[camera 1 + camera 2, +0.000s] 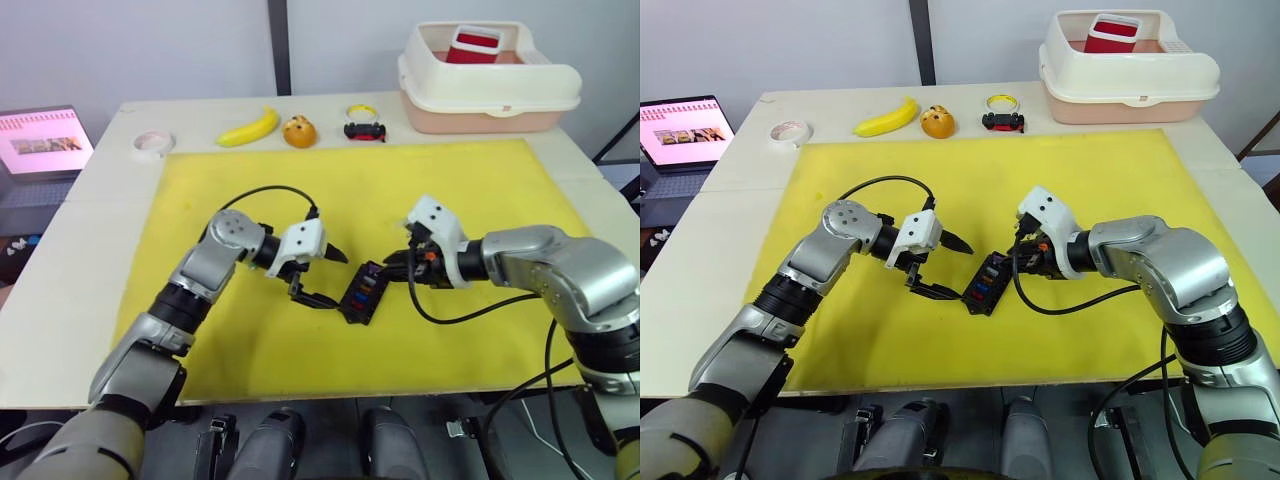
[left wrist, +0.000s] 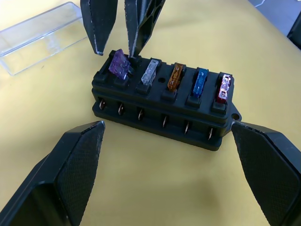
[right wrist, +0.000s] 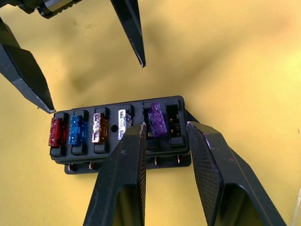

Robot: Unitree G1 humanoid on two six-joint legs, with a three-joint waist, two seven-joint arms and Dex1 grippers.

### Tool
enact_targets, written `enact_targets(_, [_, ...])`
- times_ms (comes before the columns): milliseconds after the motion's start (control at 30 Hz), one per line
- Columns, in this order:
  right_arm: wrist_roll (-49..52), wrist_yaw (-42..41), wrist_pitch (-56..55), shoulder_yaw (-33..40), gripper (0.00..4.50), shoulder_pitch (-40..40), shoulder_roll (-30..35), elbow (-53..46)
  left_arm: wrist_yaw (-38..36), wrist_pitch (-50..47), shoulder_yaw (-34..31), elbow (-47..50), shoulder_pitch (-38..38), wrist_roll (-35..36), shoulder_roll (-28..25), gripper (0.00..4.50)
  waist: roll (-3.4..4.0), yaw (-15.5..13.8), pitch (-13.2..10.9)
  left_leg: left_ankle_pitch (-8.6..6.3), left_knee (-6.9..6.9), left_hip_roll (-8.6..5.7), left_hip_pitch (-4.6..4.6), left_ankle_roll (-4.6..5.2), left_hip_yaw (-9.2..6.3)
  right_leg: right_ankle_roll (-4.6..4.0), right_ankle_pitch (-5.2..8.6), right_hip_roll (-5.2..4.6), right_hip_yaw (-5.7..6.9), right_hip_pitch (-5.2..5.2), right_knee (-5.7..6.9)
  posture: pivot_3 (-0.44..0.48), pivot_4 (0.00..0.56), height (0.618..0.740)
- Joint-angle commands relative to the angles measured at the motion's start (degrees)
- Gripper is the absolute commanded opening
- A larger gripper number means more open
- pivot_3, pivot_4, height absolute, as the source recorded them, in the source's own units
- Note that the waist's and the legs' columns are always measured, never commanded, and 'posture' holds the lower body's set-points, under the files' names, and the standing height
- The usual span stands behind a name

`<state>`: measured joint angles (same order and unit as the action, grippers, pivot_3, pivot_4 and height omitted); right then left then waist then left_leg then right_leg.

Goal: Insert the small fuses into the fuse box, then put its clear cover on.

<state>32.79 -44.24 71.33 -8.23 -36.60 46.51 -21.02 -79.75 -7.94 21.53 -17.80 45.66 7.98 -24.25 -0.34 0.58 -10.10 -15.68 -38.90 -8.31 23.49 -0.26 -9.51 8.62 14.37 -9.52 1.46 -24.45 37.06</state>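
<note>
- Roughly five small fuses are seen seated in the black rectangular plastic fuse box [image 2: 164, 106]: red [image 3: 55, 132], blue [image 3: 75, 130], amber [image 3: 99, 128], clear-grey [image 3: 124, 123], and a purple fuse [image 3: 156, 119] sitting tilted, judged not fully pressed in.
- One end slot is left empty.
- The transparent rectangular cover [image 2: 40, 35] is lying off the box, nearby on the mat; fitting it is left.
- The right gripper [image 3: 164, 129] is held partly spread at the purple fuse, gripping nothing.
- The left gripper [image 2: 167, 136] is spread wide, empty, flanking the box.
- The box lies mid yellow mat [image 1: 480, 190] on a pale table [image 1: 90, 200]; a banana [image 1: 249, 127], tape roll [image 1: 153, 143], cream tub [image 1: 490, 90] and laptop [image 1: 42, 142] are noted.
</note>
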Motion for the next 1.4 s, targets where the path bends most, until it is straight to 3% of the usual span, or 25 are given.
enact_targets(33, [0.7,0.0,0.1,0.9,1.4,-0.9,-0.4,-0.6,0.0,0.3,-0.8,1.9,0.2,0.2,-0.1,4.5,0.0,0.0,0.0,0.0,0.0,0.0,0.0,0.0,0.0,0.0,0.0,0.0,0.0,0.0,0.0,0.0,0.15,0.74])
enact_targets(333, [0.8,-0.2,0.5,0.2,1.4,-1.2,-0.9,-0.8,0.1,0.4,-0.7,1.8,0.3,0.1,-0.1,4.5,0.0,0.0,0.0,0.0,0.0,0.0,0.0,0.0,0.0,0.0,0.0,0.0,0.0,0.0,0.0,0.0,0.15,0.74])
enact_targets(433, [0.9,-0.2,0.7,0.3,0.63,-1.5,-1.0,-0.8,0.2,0.5,-0.7,1.8,0.2,0.0,-0.2,4.5,0.0,0.0,0.0,0.0,0.0,0.0,0.0,0.0,0.0,0.0,0.0,0.0,0.0,0.0,0.0,0.0,0.15,0.74])
enact_targets(467, [0.8,-0.2,0.6,0.2,0.16,-1.6,-0.9,-1.0,0.2,0.5,-0.7,1.9,0.2,-0.1,-0.2,4.5,0.0,0.0,0.0,0.0,0.0,0.0,0.0,0.0,0.0,0.0,0.0,0.0,0.0,0.0,0.0,0.0,0.15,0.74])
enact_targets(500, [0.9,-0.3,0.6,0.2,0.07,-1.7,-0.8,-1.1,0.2,0.5,-0.7,1.9,0.2,-0.1,-0.2,4.5,0.0,0.0,0.0,0.0,0.0,0.0,0.0,0.0,0.0,0.0,0.0,0.0,0.0,0.0,0.0,0.0,0.15,0.74])
enact_targets(867, [1.1,0.4,2.1,-0.3,0.07,-2.2,0.0,-3.7,0.2,0.7,-0.6,1.8,0.2,-0.1,-0.1,4.5,0.0,0.0,0.0,0.0,0.0,0.0,0.0,0.0,0.0,0.0,0.0,0.0,0.0,0.0,0.0,0.0,0.15,0.74])
enact_targets(1400, [-4.8,-2.2,-1.6,-9.8,0.07,-8.0,6.6,-5.8,0.4,0.6,-0.6,1.9,0.1,0.0,0.1,4.5,0.0,0.0,0.0,0.0,0.0,0.0,0.0,0.0,0.01,0.0,0.0,0.0,0.0,0.0,-0.01,0.0,0.15,0.74])
